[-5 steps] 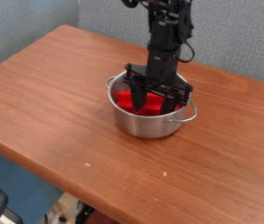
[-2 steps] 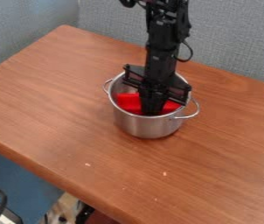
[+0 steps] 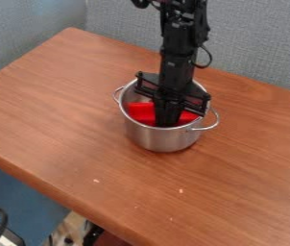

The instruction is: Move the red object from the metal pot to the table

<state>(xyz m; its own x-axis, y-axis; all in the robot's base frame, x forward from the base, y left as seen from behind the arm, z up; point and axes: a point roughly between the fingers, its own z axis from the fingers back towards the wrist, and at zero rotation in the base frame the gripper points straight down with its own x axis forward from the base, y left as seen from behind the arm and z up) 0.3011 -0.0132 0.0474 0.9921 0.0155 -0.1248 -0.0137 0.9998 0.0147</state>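
We find the metal pot point(image 3: 168, 128) standing upright on the brown wooden surface point(image 3: 71, 106), roughly at the middle of the visible top. Its small loop handle point(image 3: 209, 122) projects to the picture's right. The red object point(image 3: 141, 112) lies inside the pot, low across the interior; its left and right portions show, the middle being hidden behind the arm.

The black arm point(image 3: 180, 43) descends from the top of the view, and its pincer point(image 3: 170, 113) points straight down into the pot's mouth, within the rim. We read the pincer as pressed together. Its tips sit down at the level of the red object, but we cannot tell from this view whether the object is pinched between them or merely touched.

As to margins: the pot stands well apart from every edge of the surface. The near edge runs diagonally from the left side towards the lower right; the left corner is rounded. Open wood lies on all sides of the pot, widest to the left and towards the near edge, narrower behind it, where the far edge meets a grey wall point(image 3: 256, 38). Below the near edge we note blue flooring point(image 3: 13, 187).
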